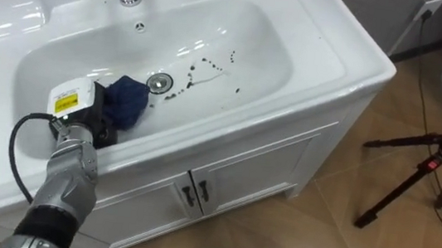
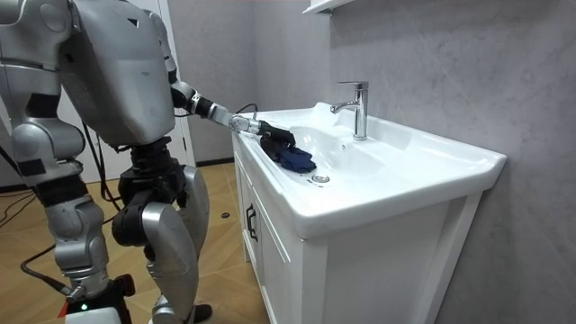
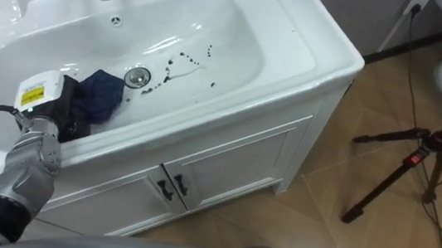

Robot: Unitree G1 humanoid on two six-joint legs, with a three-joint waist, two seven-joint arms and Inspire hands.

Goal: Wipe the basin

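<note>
Beside the drain [image 1: 159, 83] of the basin [image 1: 315, 64], the left robot hand [image 1: 105, 130] touches a blue cloth [image 1: 128, 101]; its grip I cannot tell.

Comes in silver-grey from seven o'clock, loops a black cable at nine o'clock, bears a white, yellow-labelled tag on the dark left hand [image 1: 95, 120].

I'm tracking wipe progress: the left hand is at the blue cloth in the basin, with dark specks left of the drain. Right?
Not quite: the left eye view shows the dark specks to the right of the drain, not left. The rest holds.
</note>
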